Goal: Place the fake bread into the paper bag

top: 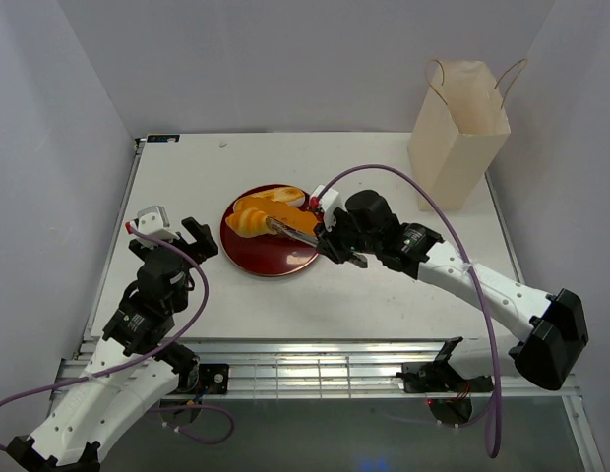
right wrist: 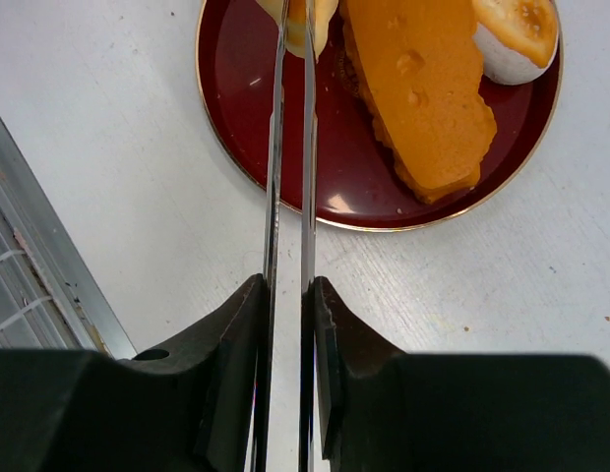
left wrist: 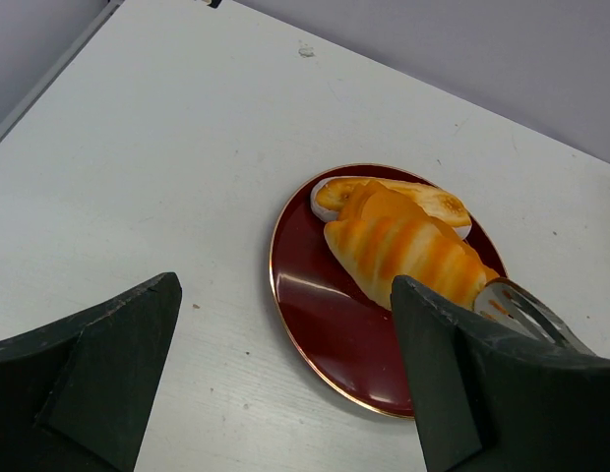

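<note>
The right hand [right wrist: 288,295] is closed around the slim metal tongs [right wrist: 290,147], pressing their two arms almost together. Their tips reach a pale golden piece of the fake bread [right wrist: 297,20] at the left side of the dark red plate [right wrist: 236,108]. The frame edge cuts off the tips, so I cannot tell how securely the piece is pinched. The rest of the bread lies on the same plate, including a flat orange slice [right wrist: 423,98] just beside the tongs. The paper bag [top: 457,138] stands upright at the far right corner of the surface [top: 187,177], well apart from the plate. The left hand [top: 199,236] hovers open and empty near the plate's left side. The step in hand looks like the pickup, and doing it well probably means holding the squeeze steady, since the glossy piece could slip. A straight lift would clear the neighbouring slice without dragging it off the plate. The piece should then travel level to the bag. There, bring the tips down through the mouth between the handles [top: 438,69] before easing the squeeze, because a knock on the rim could tip the light bag.
</note>
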Controlling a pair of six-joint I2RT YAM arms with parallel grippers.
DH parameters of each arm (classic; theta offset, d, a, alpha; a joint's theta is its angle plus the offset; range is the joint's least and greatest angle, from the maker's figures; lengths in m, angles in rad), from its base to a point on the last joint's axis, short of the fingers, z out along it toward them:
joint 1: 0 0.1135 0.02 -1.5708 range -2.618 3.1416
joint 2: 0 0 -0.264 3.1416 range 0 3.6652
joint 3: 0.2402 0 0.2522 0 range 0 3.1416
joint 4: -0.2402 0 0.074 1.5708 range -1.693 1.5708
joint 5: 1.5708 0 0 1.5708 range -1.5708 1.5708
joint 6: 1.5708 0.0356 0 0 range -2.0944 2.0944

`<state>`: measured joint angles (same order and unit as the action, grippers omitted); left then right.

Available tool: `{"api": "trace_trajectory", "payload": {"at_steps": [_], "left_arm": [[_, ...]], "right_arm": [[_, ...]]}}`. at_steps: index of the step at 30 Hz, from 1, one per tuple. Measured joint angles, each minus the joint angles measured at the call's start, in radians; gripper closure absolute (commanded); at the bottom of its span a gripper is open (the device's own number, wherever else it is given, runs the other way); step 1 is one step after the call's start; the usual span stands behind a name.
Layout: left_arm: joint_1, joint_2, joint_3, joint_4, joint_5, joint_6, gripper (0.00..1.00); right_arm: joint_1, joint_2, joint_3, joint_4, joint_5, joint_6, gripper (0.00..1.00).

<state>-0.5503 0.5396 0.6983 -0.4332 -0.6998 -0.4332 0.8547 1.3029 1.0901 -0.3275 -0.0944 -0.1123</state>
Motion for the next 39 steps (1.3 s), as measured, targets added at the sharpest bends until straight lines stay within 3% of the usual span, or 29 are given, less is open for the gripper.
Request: {"api": "trace_trajectory", "payload": {"at_steps": [13, 39], "left_arm": [[0.000, 0.001, -0.003, 0.000, -0.045, 0.015, 0.02], [0.000, -0.004, -0.004, 0.000, -0.059, 0.025, 0.02]], "right_arm": [[-0.054, -0.153, 0.000, -0.042, 0.051, 0.005, 0.92], [-0.361, -0.356, 0.181, -0.051, 0.440, 0.031, 0.92]]}}
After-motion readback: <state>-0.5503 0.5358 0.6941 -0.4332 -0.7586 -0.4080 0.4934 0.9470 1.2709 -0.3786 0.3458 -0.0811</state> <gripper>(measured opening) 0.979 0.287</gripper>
